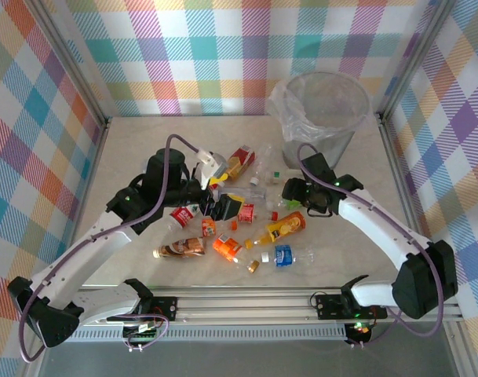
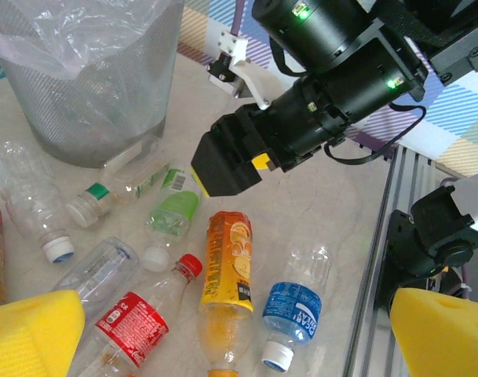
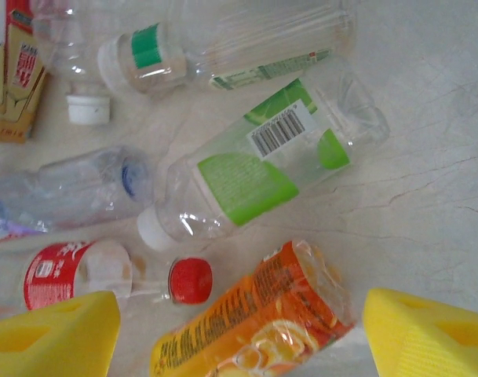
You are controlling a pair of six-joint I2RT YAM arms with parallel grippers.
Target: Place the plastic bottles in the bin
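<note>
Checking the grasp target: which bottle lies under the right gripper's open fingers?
The orange-labelled bottle: it lies below the gap between the right gripper's yellow pads; the green-labelled bottle and red-capped bottle lie beyond them.

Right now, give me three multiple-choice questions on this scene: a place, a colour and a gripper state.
1. Where on the table is the bin? A far right corner; B near left corner; C between the arm bases.
2. The green-label bottle has a cap that is: A red; B white; C blue.
3. The right gripper is: A open; B shut on the orange bottle; C shut on a red cap.
Answers: 1 A, it stands at the far right edge; 2 B, the cap looks white in the right wrist view; 3 A, its yellow fingers sit wide apart.
</note>
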